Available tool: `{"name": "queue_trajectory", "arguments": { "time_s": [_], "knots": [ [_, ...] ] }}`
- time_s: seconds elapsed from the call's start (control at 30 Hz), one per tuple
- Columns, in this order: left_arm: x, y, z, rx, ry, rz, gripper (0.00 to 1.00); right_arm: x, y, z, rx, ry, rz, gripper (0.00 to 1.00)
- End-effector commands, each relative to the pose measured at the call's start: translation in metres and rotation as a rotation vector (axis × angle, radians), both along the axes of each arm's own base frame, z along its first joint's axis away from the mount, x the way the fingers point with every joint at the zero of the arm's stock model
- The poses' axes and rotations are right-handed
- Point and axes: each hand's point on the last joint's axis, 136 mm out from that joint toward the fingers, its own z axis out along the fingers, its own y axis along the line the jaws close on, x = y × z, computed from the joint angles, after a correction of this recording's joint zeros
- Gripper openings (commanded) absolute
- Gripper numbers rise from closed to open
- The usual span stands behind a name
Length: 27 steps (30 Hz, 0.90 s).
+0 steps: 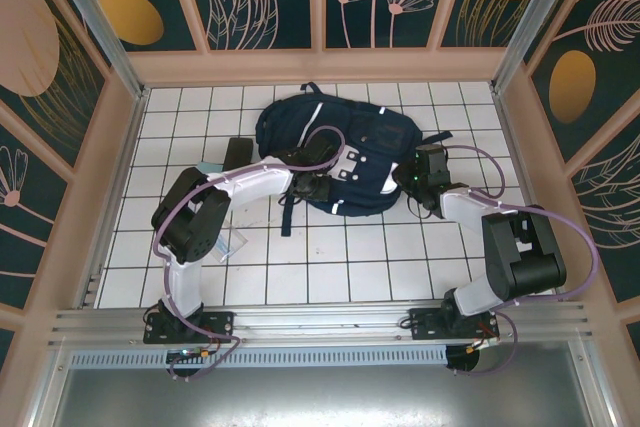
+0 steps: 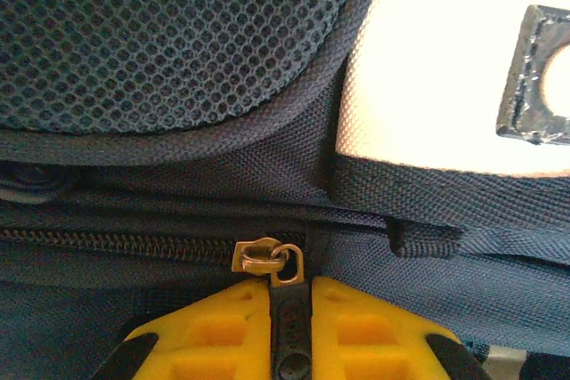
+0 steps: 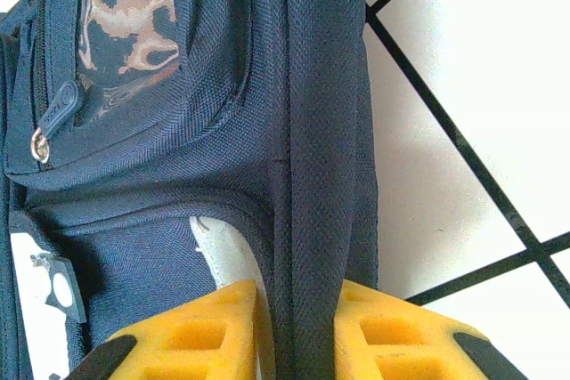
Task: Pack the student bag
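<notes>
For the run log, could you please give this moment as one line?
left pincer: shut on zipper pull | right pincer: shut on backpack

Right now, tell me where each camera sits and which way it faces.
Top external: above and behind the arm bases, looking down at the table and student bag; both arms show.
Left wrist: on the left arm, close on the bag's zipper; left gripper pinches the zipper pull.
Right wrist: on the right arm, facing the bag's side; right gripper clamps a fold of it.
Shared: all three show the bag.
</notes>
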Motion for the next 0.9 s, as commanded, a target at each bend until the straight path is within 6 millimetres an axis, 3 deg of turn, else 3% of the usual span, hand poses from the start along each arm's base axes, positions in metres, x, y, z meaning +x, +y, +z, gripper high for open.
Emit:
{"name": "queue_trajectory", "arguments": {
  "time_s": [0.0, 0.13, 0.17, 0.2, 0.4, 0.6, 0.67, 0.73, 0.87],
  "knots": [
    [-0.001, 0.022, 0.013, 0.099, -0.013, 0.002, 0.15, 0.001, -0.003, 0.001, -0.039, -0.013, -0.003, 0.23],
    [0.004, 0.018, 0.039, 0.068, -0.056, -0.009, 0.13, 0.002, -0.003, 0.001, -0.045, -0.014, 0.000, 0.24],
    [0.005, 0.017, 0.041, 0.057, -0.057, -0.013, 0.11, 0.003, -0.003, 0.001, -0.045, -0.015, 0.001, 0.24],
    [0.006, 0.014, 0.043, 0.048, -0.063, -0.020, 0.01, 0.002, -0.003, 0.001, -0.046, -0.014, 0.001, 0.24],
    [0.018, 0.023, 0.039, 0.079, -0.077, -0.010, 0.00, 0.002, -0.004, 0.001, -0.051, -0.012, -0.001, 0.24],
    [0.027, 0.047, 0.043, 0.116, -0.094, 0.022, 0.00, 0.004, -0.013, 0.002, -0.086, -0.013, -0.013, 0.24],
    [0.032, 0.063, 0.038, 0.156, -0.092, 0.045, 0.00, 0.006, -0.019, 0.002, -0.109, -0.010, -0.020, 0.18],
    [0.034, 0.075, 0.032, 0.169, -0.082, 0.059, 0.00, 0.007, -0.027, 0.001, -0.129, -0.006, -0.031, 0.01],
    [0.037, 0.087, 0.026, 0.146, -0.076, 0.049, 0.00, 0.010, -0.042, 0.002, -0.156, -0.007, -0.044, 0.00]
  ]
}}
